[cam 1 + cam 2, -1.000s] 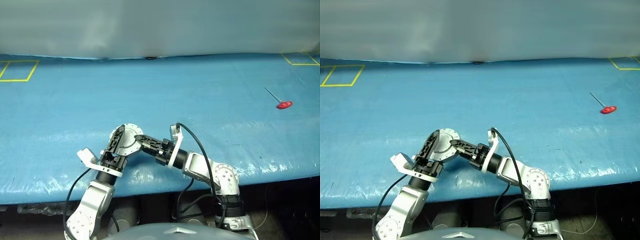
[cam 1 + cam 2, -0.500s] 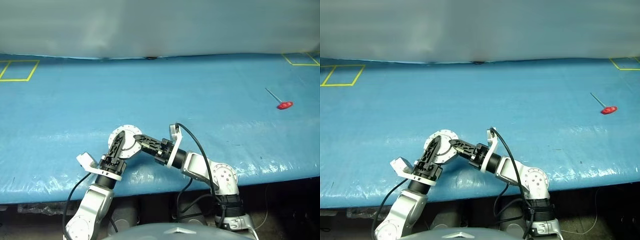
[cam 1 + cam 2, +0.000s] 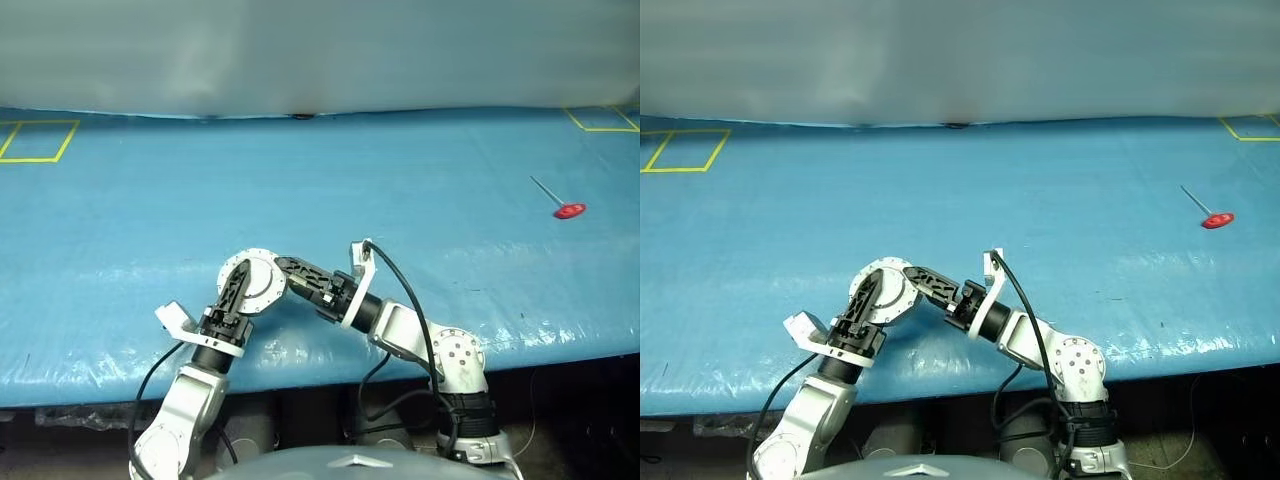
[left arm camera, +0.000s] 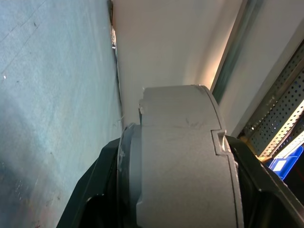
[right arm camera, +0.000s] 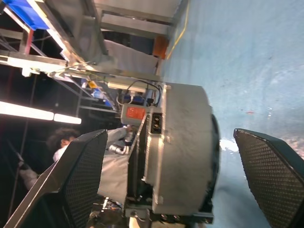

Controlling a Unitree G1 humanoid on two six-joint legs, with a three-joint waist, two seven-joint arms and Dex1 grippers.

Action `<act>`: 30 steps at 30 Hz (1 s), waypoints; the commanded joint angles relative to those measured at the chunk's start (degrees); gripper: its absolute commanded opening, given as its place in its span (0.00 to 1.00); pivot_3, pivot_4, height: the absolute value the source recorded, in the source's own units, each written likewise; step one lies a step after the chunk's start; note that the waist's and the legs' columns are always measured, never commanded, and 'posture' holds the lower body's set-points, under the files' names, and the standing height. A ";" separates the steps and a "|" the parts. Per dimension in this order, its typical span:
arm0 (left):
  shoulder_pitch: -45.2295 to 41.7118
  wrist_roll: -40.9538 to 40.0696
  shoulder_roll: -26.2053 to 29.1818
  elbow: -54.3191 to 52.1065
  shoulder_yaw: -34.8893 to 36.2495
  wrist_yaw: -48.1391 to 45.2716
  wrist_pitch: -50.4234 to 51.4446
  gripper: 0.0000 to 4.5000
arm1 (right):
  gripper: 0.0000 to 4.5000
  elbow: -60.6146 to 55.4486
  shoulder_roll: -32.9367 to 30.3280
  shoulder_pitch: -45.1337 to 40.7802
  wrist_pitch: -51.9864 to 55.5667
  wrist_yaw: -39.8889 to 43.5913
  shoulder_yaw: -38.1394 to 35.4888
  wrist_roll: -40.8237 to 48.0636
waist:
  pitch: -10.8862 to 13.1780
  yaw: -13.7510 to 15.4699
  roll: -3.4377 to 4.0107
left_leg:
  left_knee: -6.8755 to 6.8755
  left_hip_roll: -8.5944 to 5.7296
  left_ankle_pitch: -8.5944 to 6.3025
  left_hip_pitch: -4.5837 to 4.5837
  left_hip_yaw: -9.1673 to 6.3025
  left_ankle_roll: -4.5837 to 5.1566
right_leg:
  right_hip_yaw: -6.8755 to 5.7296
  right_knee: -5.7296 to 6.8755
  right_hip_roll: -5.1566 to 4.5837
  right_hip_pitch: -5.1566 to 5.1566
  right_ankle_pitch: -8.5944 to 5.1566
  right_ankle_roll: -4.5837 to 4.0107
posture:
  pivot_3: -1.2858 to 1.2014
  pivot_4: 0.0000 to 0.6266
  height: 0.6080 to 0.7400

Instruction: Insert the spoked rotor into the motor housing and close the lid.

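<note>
Fingers of the left hand (image 3: 236,290) pinch the closed motor housing (image 3: 262,280), a round grey drum with its lid (image 4: 171,156) seated on it, held flat just above the blue worktop (image 3: 400,190). Facing it from the other side, the right hand (image 3: 292,270) has its fingers (image 5: 270,175) spread wide on either side of the drum without touching it. Far beyond the right hand lies a red T-handled tool (image 3: 566,207).

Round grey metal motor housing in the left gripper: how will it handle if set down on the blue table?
The round grey metal motor housing looks rigid and probably heavy for its size. Set on its curved edge it would likely roll across the blue table. Its smooth sides may slip between the left gripper's fingers.
</note>
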 commanded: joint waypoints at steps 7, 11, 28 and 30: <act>-4.17 1.69 0.00 -2.82 3.54 3.28 -4.08 0.54 | 1.00 -5.50 -1.72 2.08 -3.07 6.46 1.93 -9.19 | 0.00 -0.01 0.00 | 0.05 0.01 0.00 0.01 0.00 0.00 | 0.00 0.02 0.01 0.02 0.02 -0.02 | 0.52 0.24 1.00; -8.12 2.00 0.79 -2.27 6.92 7.14 -6.89 0.54 | 1.00 -9.12 -6.37 0.83 -7.34 13.09 8.67 -22.55 | 0.00 0.04 0.00 | 0.16 0.02 0.01 0.01 0.00 0.00 | -0.01 0.03 0.02 0.05 0.06 -0.01 | 0.52 0.24 1.00; -32.12 8.78 9.32 19.22 19.74 16.69 -11.99 0.54 | 1.00 -5.39 -10.00 1.71 -46.58 27.68 23.22 -65.49 | -0.13 0.19 -0.27 | 0.26 -0.12 0.26 0.11 -0.03 -0.39 | -0.06 0.01 0.09 0.20 0.31 0.25 | 0.52 0.24 1.00; -35.49 9.85 10.74 23.86 20.84 16.09 -11.40 0.54 | 1.00 -4.02 -9.99 1.80 -48.72 28.14 22.89 -67.39 | -0.12 0.22 -0.31 | 0.26 -0.14 0.29 0.13 -0.06 -0.42 | -0.10 0.01 0.09 0.24 0.33 0.23 | 0.52 0.24 1.00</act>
